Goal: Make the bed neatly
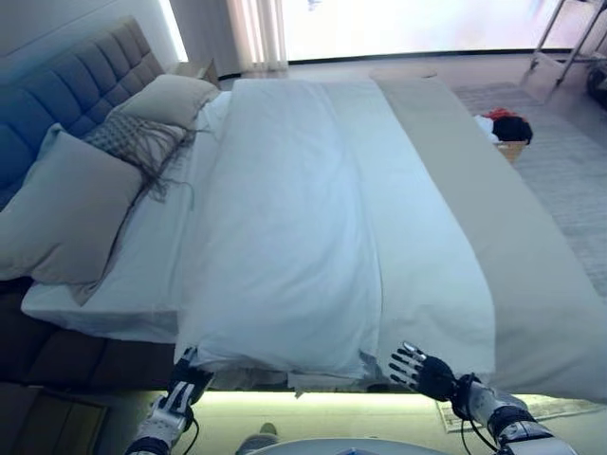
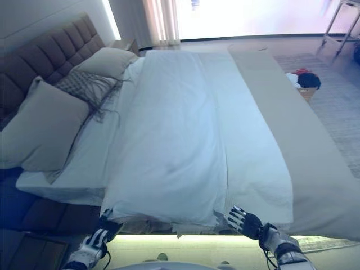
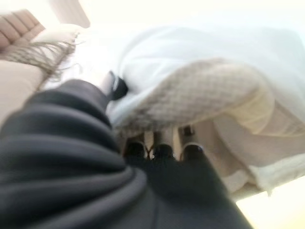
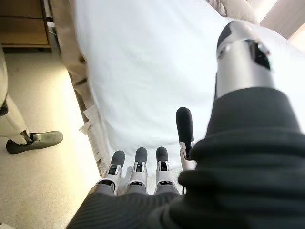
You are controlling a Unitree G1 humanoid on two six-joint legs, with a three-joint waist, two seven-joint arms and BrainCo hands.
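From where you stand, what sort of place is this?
Most likely a bedroom: a made-up bed with a white duvet, pillows against a padded headboard, and curtains at a bright window.

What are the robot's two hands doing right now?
Left hand: fingers tucked under the white duvet edge, cannot tell.
Right hand: open, holding nothing.

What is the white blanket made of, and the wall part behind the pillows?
The white blanket looks like soft matte cotton cloth: it lies in gentle folds and creases. The headboard behind the pillows looks padded and covered in fabric, stitched into puffy squares.
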